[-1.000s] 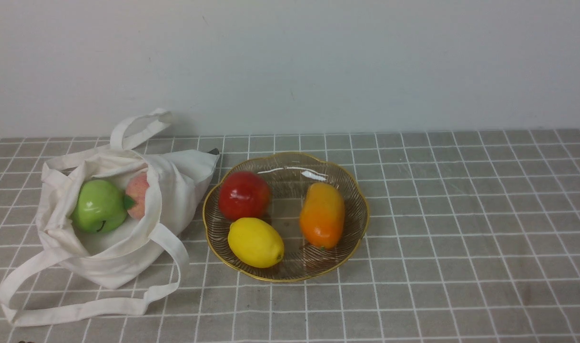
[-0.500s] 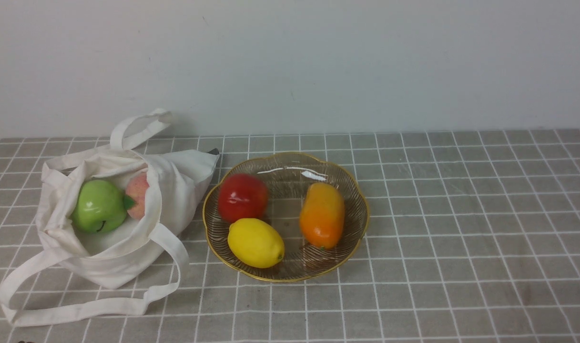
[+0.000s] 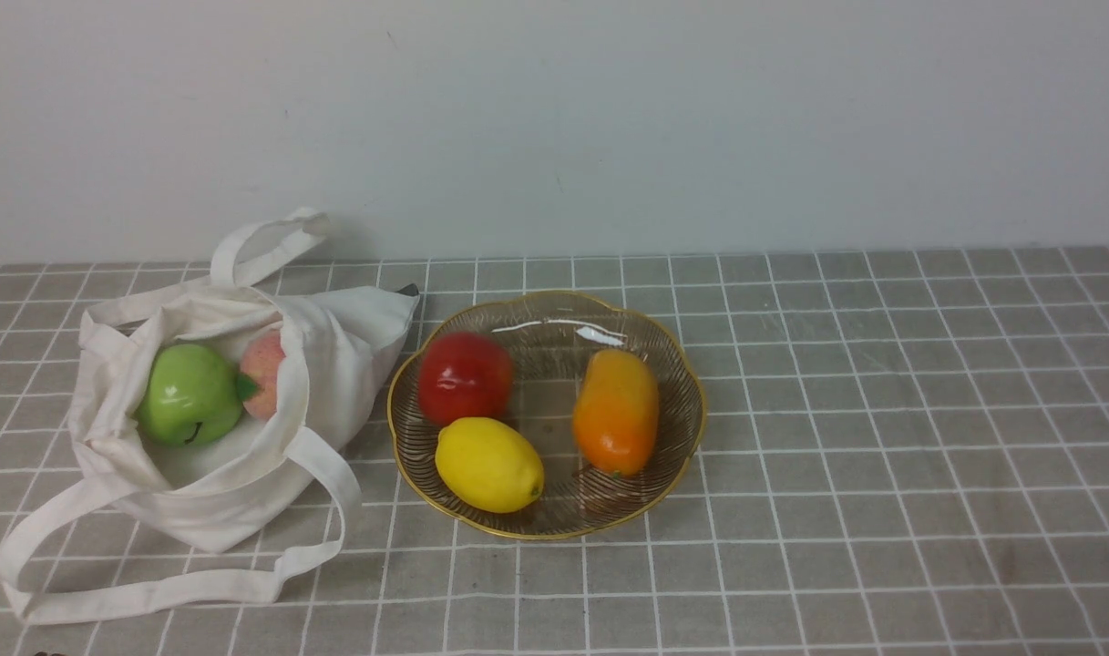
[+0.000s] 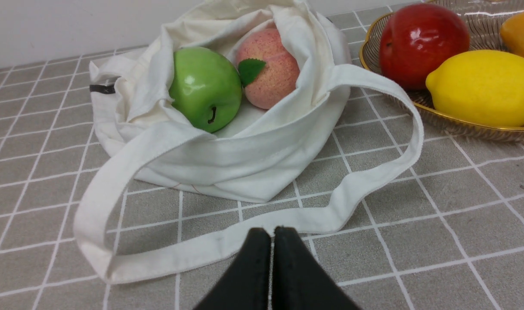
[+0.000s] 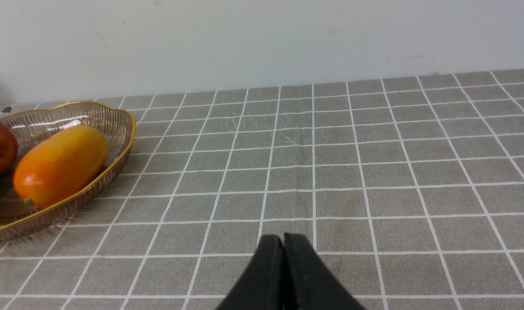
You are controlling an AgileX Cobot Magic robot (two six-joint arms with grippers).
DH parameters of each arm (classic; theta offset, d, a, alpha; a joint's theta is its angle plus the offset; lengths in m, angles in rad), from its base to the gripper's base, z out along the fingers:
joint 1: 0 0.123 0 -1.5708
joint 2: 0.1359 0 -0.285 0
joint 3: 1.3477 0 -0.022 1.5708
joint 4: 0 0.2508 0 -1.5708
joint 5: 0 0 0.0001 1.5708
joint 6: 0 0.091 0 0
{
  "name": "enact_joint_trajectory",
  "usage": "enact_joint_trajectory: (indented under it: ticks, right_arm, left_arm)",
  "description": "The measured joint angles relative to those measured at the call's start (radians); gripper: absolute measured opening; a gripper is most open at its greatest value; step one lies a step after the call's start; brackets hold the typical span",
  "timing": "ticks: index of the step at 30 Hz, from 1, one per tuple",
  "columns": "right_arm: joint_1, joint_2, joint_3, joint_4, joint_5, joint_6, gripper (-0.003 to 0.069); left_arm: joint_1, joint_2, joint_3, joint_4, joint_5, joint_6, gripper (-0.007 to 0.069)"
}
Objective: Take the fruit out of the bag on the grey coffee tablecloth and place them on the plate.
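Far left on the bench, the bag [image 3: 217,428] lies slumped on the grey coffee tablecloth [image 3: 882,437], mouth open toward the camera. One strap loops out on the near side w/ its end toward the near-left corner; the other strap sticks up at the far side by the wall [image 3: 554,118].

Inside the bag: green apple [image 3: 189,394] on the left, peach [image 3: 264,361] just right of it and a bit farther back, touching it, leaf against the apple. Peach is partly hidden by the bag's cloth in front view; left wrist view shows both clearly, green apple [image 4: 205,88] and peach [image 4: 268,69].

Left tool [image 4: 272,234], seen only in left wrist view: black tips pressed together, nothing between them, sitting near side of the bag's near strap, above the cloth.

Center: the plate [image 3: 672,456] just right of the bag, close but whether touching I can't tell. On it: red apple [image 3: 465,375] at far-left, lemon [image 3: 488,463] near-left, just in front of the apple, and an orange-yellow mango-like fruit [image 3: 616,410] on the right, lying lengthwise near-to-far, apart from the other two.

Right: bare tablecloth. Right tool [image 5: 283,241], seen only in right wrist view: tips closed tight, holding nothing, over the cloth well right of the plate.
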Motion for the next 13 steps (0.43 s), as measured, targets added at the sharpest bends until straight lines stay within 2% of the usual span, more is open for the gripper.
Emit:
enact_joint_trajectory:
  ticks: [13]
  right_arm:
    - [0.000,0.000,0.000,0.000,0.000,0.000,-0.0015]
  left_arm:
    - [0.000,0.000,0.000,0.000,0.000,0.000,-0.0008]
